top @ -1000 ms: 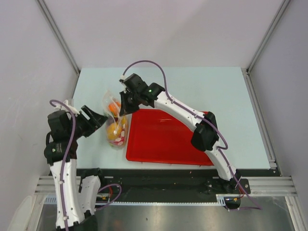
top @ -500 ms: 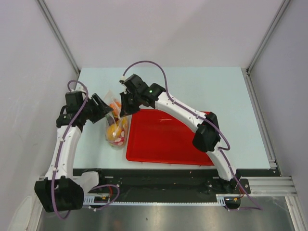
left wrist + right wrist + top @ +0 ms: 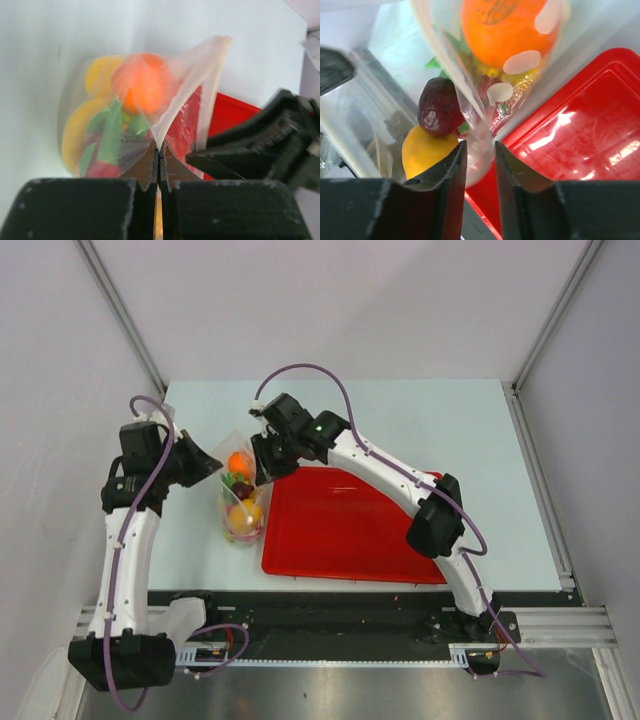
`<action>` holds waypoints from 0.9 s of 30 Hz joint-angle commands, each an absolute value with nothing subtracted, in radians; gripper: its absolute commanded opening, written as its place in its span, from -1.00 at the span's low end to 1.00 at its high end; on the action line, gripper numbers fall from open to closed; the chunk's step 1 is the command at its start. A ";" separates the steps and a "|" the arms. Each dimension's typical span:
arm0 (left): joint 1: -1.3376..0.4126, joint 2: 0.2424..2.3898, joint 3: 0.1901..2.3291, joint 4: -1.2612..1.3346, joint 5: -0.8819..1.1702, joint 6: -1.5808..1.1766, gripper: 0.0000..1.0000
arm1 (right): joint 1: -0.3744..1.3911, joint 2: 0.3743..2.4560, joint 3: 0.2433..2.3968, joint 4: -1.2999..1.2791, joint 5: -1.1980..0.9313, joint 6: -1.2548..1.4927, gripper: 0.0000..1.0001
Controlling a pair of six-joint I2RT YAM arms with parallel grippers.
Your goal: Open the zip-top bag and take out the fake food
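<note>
The zip-top bag lies left of the red tray, its mouth held up and spread. Inside it is the fake food: an orange, a dark round fruit, a yellow mango and green and pink pieces. My left gripper is shut on the bag's left rim, the film pinched between its tips. My right gripper is at the bag's right rim. Its jaws stand apart with loose film between them, not pinched.
The red tray lies flat just right of the bag, its left edge touching the bag's side. It shows behind the bag and under the right fingers. The pale table stretches behind both arms.
The left arm swung in to the bag and its jaws closed on the left rim. The right jaws, shut on the right rim before, have parted. The bag's mouth stands wider.
</note>
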State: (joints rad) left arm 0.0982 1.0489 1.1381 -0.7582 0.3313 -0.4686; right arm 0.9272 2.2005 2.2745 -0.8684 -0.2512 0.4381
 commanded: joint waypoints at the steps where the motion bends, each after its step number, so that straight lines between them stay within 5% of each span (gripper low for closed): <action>1: 0.095 0.922 1.085 -0.700 0.449 -0.491 -1.00 | 0.934 2.125 2.338 -0.925 -0.262 0.402 -0.31; 12: 0.089 0.811 0.902 -0.566 0.486 -0.604 -1.00 | 0.957 2.039 2.388 -0.994 -0.259 0.422 0.01; 18: 0.091 0.793 0.925 -0.537 0.469 -0.641 -1.00 | 0.971 2.054 2.329 -0.917 -0.362 0.446 -0.41; 27: 0.089 0.799 0.950 -0.558 0.479 -0.652 -1.00 | 0.963 2.144 2.339 -0.856 -0.388 0.430 -0.44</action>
State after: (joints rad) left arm 0.0952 0.8146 0.9051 -0.5880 0.4561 -0.6285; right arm 0.9665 2.1136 2.3325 -0.9031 -0.3576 0.4355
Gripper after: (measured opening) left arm 0.006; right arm 0.261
